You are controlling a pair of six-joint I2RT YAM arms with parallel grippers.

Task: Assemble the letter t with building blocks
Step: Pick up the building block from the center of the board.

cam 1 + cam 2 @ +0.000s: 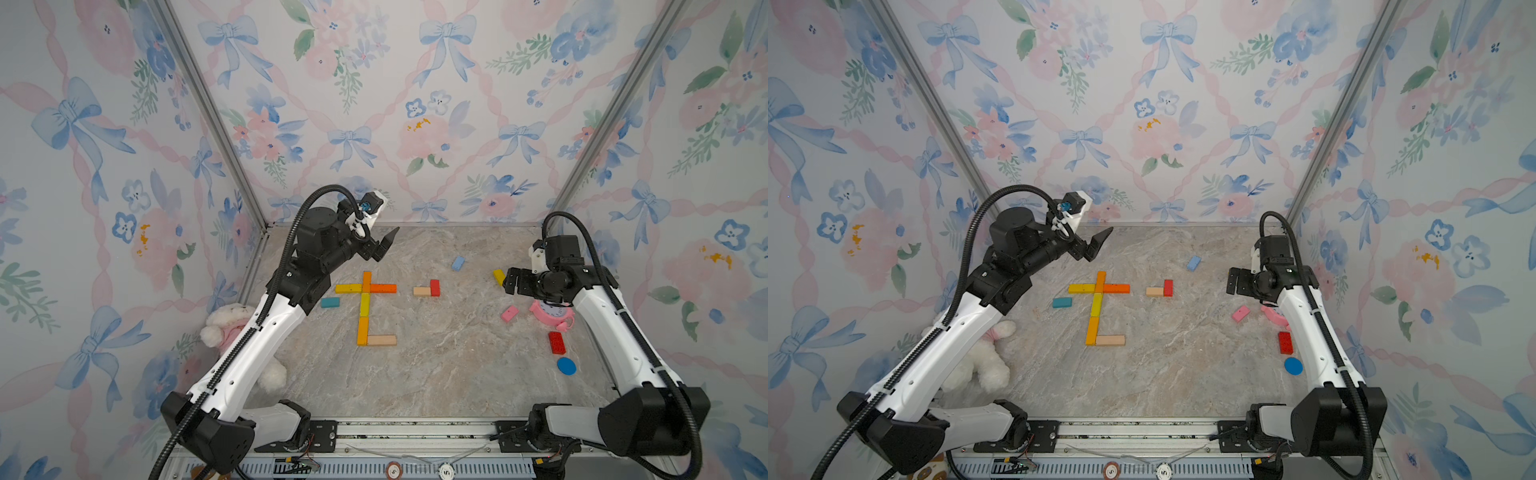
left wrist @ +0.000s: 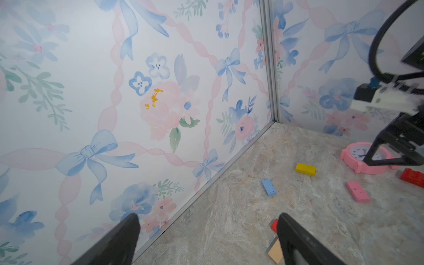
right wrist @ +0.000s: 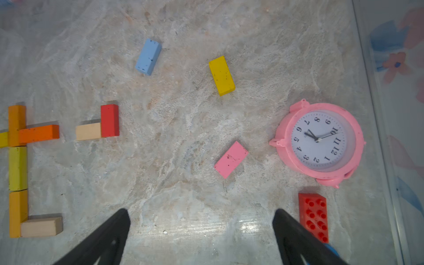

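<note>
Jaws of the left gripper (image 1: 383,246) stand wide apart with nothing between them. The left wrist view shows bare fingers (image 2: 124,236) aimed at the back wall, raised off the table (image 1: 436,374). Across the bench the right gripper (image 1: 512,283) is likewise spread and empty, hanging near the pink clock (image 3: 319,140). The letter lies flat at centre-left. Its stem is a yellow-green block (image 1: 365,304) and an orange block (image 1: 363,331) end to end, long axis running front to back, with a short orange cap (image 1: 366,280) above. The crossbar is a yellow block (image 1: 348,288) and a darker orange block (image 1: 383,287) butted to either side, and a bare-wood foot (image 1: 381,340) turns out to the right at the base. The whole figure sits below the left jaws and nearer the robot, so the left arm is the closer one. Just left of the stem, apart from it, lies a teal block (image 1: 330,302), long axis parallel to the crossbar. Spares sit off to the right: wood-and-red pair (image 1: 428,289), light blue block (image 1: 458,263), loose yellow block (image 3: 222,75), pink block (image 1: 509,313). Joints look tight in the right wrist view, though the crossbar's left end is cut off there. Judgement: the t reads complete, and likely more grasping is left, with the right gripper.
</note>
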